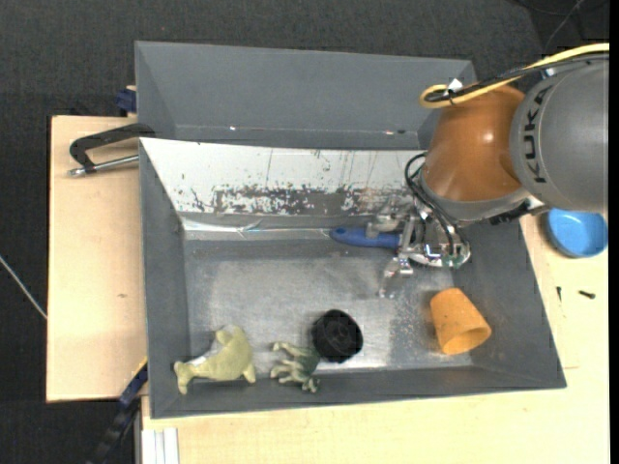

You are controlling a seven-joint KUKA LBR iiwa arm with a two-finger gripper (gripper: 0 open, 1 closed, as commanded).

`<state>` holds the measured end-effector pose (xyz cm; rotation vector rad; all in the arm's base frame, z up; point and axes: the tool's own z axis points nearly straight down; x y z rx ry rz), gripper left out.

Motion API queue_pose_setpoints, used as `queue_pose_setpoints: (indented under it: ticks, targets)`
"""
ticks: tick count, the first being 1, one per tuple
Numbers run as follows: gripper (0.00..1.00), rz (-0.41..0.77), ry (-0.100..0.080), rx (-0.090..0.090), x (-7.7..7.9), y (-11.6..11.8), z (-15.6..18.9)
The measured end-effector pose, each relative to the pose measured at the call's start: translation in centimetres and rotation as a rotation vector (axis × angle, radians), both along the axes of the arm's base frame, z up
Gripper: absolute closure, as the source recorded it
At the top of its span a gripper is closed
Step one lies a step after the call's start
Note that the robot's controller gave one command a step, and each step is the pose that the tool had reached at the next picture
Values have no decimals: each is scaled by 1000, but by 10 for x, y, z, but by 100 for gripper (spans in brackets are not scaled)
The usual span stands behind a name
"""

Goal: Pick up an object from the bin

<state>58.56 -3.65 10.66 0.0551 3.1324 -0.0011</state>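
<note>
- Camera view: the gripper (404, 259) hangs low near the right end of the bin's (261, 288) back wall. How wide it stands I cannot tell.
- A blue handled thing (360, 237) lies along the back wall, one end reaching the gripper. Whether it is gripped is unclear.
- An orange cup (457, 322) lies on its side just beside the gripper, towards the front right corner.
- A black round piece (337, 335), a green toy (297, 363) and a pale toy animal (218, 361) line the front edge.
- Judgement: nothing is lifted yet, so the grasp and the lift remain.

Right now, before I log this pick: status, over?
Hand low at the rear of the bin, view's right. Blue-handled thing right beside it; orange cup nearer the front. Nothing in the way.
</note>
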Motion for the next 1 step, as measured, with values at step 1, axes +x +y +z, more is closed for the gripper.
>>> queue_pose_setpoints:
  ticks: [1]
  targets:
    - [100, 5, 3, 2, -1, 3, -1]
